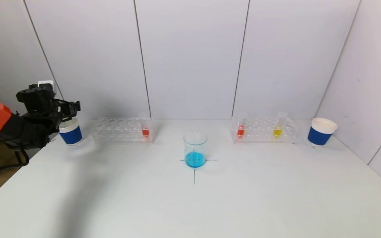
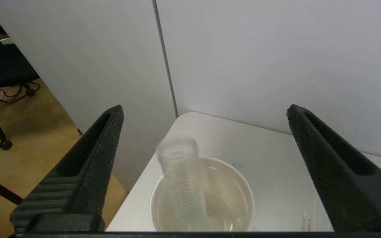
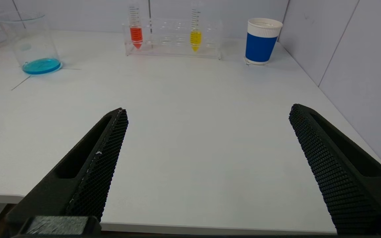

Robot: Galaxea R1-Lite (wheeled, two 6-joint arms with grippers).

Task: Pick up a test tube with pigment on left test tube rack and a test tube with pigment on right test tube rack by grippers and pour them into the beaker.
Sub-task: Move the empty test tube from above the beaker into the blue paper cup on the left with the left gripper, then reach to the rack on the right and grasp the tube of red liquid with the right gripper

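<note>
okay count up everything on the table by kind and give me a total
Test tubes: 4, red, red, yellow, empty one in the left cup
Racks: 2
Cups: 2
Beaker: 1
Total: 9

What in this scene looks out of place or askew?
An empty test tube leans tilted inside the left paper cup rather than standing in the left rack; the open left gripper hangs above it. No spill shows around the beaker. The yellow tube stands upright in the right rack.
</note>
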